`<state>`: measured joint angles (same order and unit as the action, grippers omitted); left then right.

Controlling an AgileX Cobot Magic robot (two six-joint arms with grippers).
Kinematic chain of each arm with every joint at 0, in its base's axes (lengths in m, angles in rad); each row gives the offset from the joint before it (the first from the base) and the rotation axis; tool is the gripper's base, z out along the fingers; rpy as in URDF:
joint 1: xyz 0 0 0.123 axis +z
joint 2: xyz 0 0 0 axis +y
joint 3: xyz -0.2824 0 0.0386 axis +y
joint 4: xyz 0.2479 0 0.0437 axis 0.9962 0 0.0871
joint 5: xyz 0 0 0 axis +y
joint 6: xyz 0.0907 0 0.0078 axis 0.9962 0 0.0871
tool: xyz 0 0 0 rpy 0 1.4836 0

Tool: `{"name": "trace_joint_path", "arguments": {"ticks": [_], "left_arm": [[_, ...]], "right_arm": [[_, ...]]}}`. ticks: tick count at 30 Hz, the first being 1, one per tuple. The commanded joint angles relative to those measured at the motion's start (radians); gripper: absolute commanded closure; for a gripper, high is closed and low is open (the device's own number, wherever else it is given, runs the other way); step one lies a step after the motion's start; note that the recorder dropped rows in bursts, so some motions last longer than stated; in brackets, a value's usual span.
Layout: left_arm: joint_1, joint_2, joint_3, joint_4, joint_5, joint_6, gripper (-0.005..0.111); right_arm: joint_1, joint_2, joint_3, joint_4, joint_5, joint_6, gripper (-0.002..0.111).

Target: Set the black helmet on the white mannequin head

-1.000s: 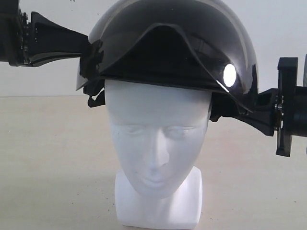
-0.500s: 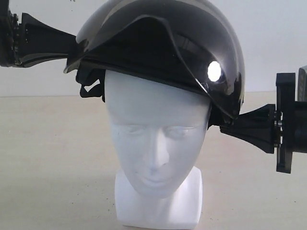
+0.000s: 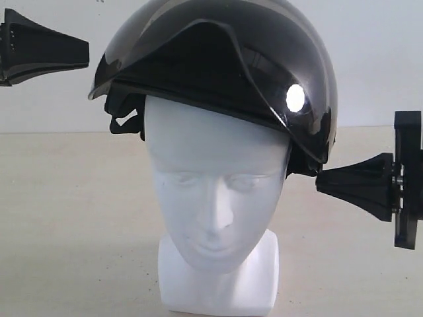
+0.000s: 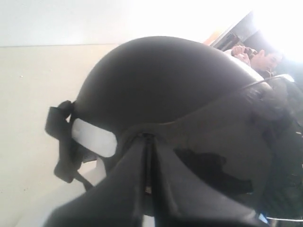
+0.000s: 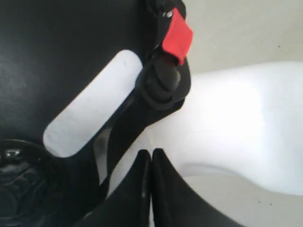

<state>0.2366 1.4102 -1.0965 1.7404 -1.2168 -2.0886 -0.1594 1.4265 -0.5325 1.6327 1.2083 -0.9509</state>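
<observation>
**Exterior view.** The black helmet [image 3: 218, 59] sits on the crown of the white mannequin head [image 3: 211, 191], which stands upright on the bench [image 3: 66, 218]. The helmet is tilted, its rim lower on the right of this view, and a strap [image 3: 122, 122] hangs loose by the left temple. The left hand [image 3: 84, 53] hangs just beside the helmet's upper left edge, its jaws pressed into 1 wedge and holding nothing. The right hand [image 3: 320, 183] is just beside the lower right rim, likewise closed and empty. The helmet is the only hollow thing here, and it holds only the top of the head.

**Left wrist view.** The left hand [image 4: 147, 138] shows 2 fingers closed together, their tips close against the helmet's side [image 4: 156, 85] near a white label [image 4: 94, 137]. I cannot tell from here whether they touch.

**Right wrist view.** The right hand [image 5: 151, 155] is also closed on nothing. It points at the gap between the helmet's shell [image 5: 57, 47] and the mannequin head [image 5: 227, 123], below the red buckle tab [image 5: 177, 35].

**Handling.** The shell looks stiff and glossy, so pads would likely slide on the dome. The lower rim at both sides, near the strap anchors, seems the surest place to hold. The visor probably scratches easily. The head looks light enough to tip if the helmet is pushed sideways, so a straight downward press seems safer.
</observation>
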Motion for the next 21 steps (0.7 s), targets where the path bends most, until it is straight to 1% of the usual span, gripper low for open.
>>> {"name": "trace_joint_path", "arguments": {"ticks": [1, 3, 5, 8, 10, 13, 14, 15, 16, 18, 19, 20, 21], "left_arm": [[0.034, -0.007, 0.015, 0.004, -0.004, -0.009, 0.102], [0.035, -0.009, 0.015, 0.004, -0.004, -0.009, 0.102], [0.021, -0.028, 0.012, 0.004, -0.004, -0.003, 0.102], [-0.009, -0.070, -0.009, 0.004, -0.004, 0.067, 0.102], [-0.013, -0.077, -0.060, 0.004, -0.004, 0.029, 0.102], [-0.015, -0.057, -0.165, 0.004, -0.004, -0.010, 0.102], [-0.023, -0.048, -0.185, 0.001, -0.004, -0.010, 0.102], [-0.046, -0.024, -0.220, -0.012, -0.004, -0.010, 0.102], [-0.084, 0.002, -0.240, -0.012, -0.004, -0.010, 0.102], [-0.143, 0.045, -0.257, -0.017, -0.004, -0.010, 0.102], [-0.162, 0.057, -0.262, -0.017, -0.004, -0.010, 0.102], [-0.178, 0.079, -0.272, -0.017, -0.004, -0.010, 0.102], [-0.185, 0.096, -0.277, -0.017, -0.004, -0.010, 0.102]], "right_arm": [[-0.102, -0.012, 0.045, -0.032, 0.013, -0.033, 0.109], [-0.152, -0.023, 0.055, -0.057, 0.013, -0.035, 0.109], [-0.186, -0.052, 0.055, -0.076, 0.013, -0.024, 0.109], [-0.225, -0.134, 0.039, -0.061, 0.013, -0.022, 0.109], [-0.229, -0.198, -0.023, -0.044, 0.013, 0.028, 0.109], [-0.227, -0.218, -0.193, 0.006, 0.013, 0.089, 0.109], [-0.213, -0.211, -0.246, 0.007, 0.013, 0.098, 0.109], [-0.165, -0.195, -0.329, 0.005, 0.013, 0.109, 0.109], [-0.095, -0.180, -0.409, 0.005, 0.013, 0.119, 0.109], [0.012, -0.156, -0.518, 0.005, 0.013, 0.136, 0.109], [0.042, -0.146, -0.550, -0.001, 0.013, 0.140, 0.109], [0.093, -0.135, -0.579, -0.019, 0.013, 0.145, 0.109], [0.125, -0.125, -0.590, -0.036, 0.013, 0.149, 0.109]]}}
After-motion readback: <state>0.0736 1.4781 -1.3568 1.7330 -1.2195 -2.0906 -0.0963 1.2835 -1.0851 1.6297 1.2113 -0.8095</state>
